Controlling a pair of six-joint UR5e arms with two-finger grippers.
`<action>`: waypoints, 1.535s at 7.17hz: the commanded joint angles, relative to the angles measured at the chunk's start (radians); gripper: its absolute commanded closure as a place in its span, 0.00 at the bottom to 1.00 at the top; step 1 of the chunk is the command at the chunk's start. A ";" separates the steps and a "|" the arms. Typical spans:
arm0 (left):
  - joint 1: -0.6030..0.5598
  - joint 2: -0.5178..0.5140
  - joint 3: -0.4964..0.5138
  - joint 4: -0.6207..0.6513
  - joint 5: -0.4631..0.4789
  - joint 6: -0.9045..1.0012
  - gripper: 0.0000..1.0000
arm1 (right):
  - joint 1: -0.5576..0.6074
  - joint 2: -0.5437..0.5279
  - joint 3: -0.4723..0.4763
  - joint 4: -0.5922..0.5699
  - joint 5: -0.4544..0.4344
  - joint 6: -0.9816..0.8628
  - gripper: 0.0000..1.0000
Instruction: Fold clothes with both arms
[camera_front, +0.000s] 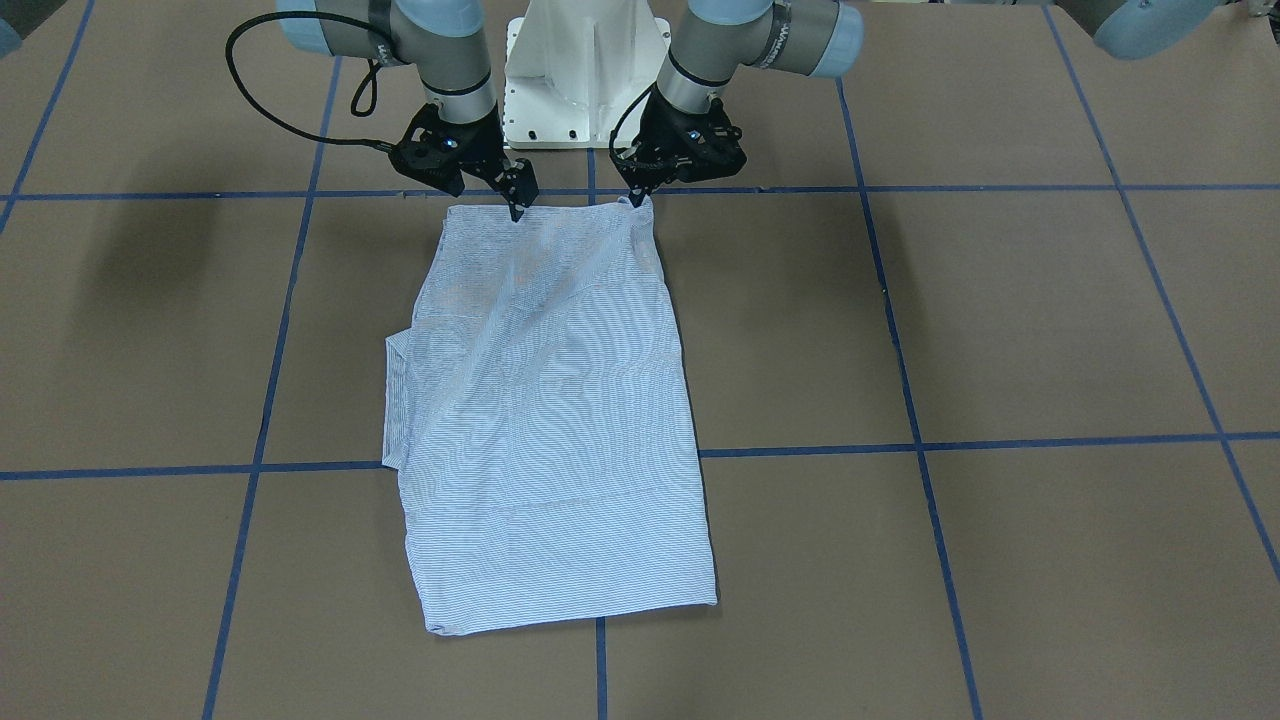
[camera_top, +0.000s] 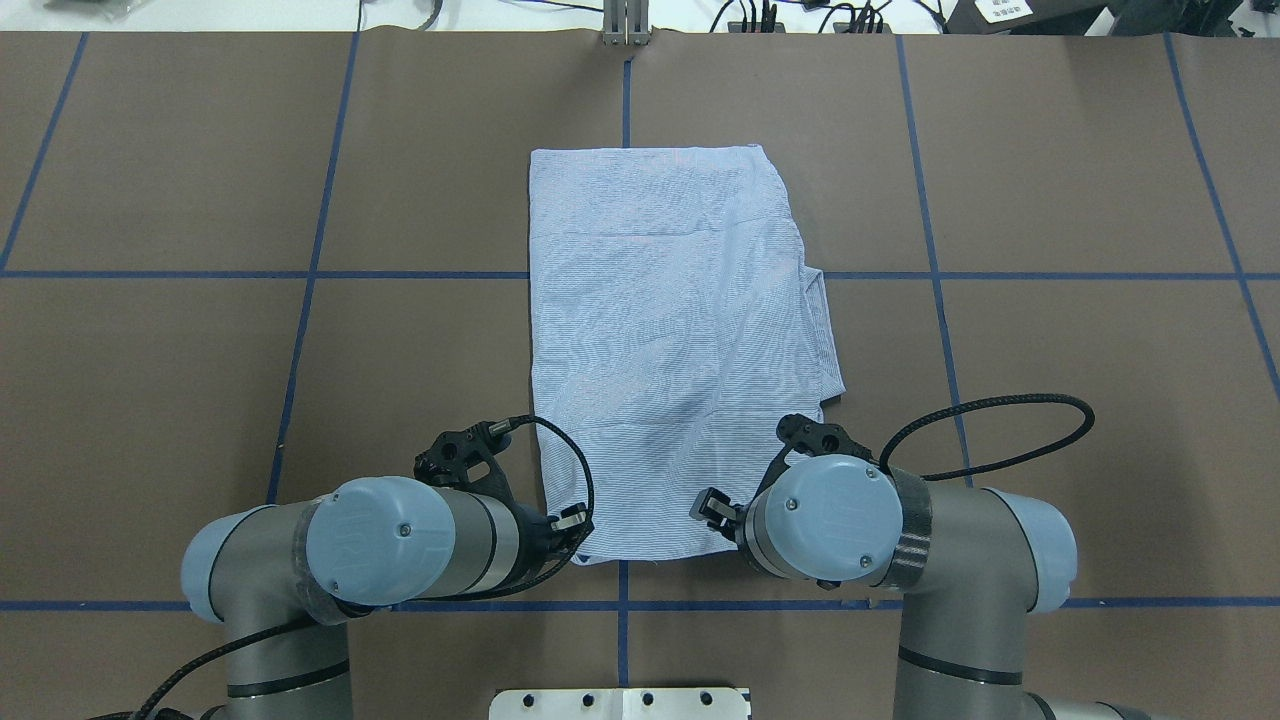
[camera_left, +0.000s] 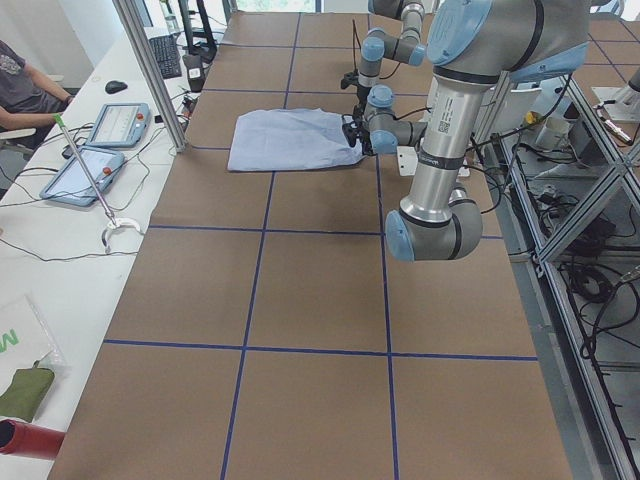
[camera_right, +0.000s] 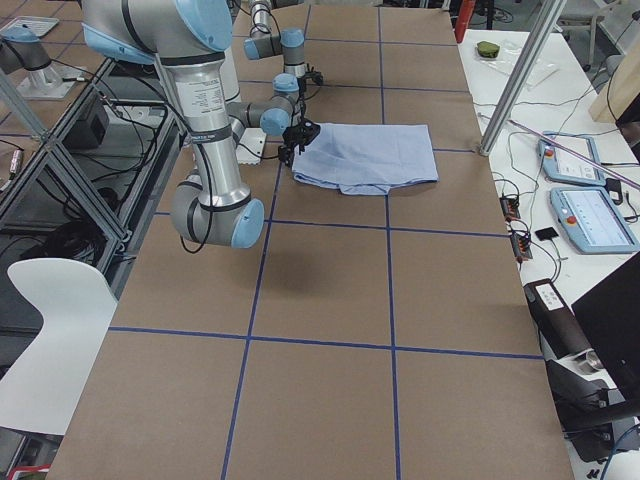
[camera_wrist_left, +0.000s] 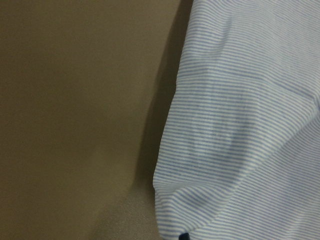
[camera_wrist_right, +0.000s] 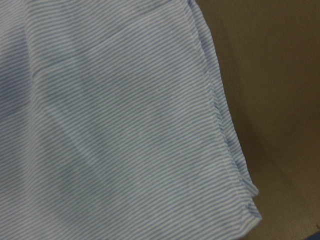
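Shirt (camera_front: 550, 420) lies on table (camera_front: 1000, 330), left gripper (camera_front: 637, 200) and right gripper (camera_front: 517, 208) at robot-side corners.

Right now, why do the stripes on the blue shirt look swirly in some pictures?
In the front-facing and overhead views the light blue striped shirt shows wavy rings, likely a camera effect from fine stripes; in both wrist views, close up, the stripes run straight; in the left wrist view a shadow edges it on the brown table.

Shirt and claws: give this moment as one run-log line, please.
shirt: folded on table | left claw: shut on robot-side corner | right claw: open at robot-side corner
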 joint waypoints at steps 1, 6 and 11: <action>0.000 0.000 -0.001 0.000 0.000 0.000 1.00 | 0.019 -0.001 -0.005 0.002 0.002 0.006 0.00; 0.003 0.000 -0.001 0.000 0.002 0.000 1.00 | -0.015 -0.008 -0.043 -0.004 0.006 0.049 0.00; 0.005 0.000 0.002 0.000 0.002 -0.003 1.00 | -0.015 -0.008 -0.052 -0.004 0.005 0.049 0.01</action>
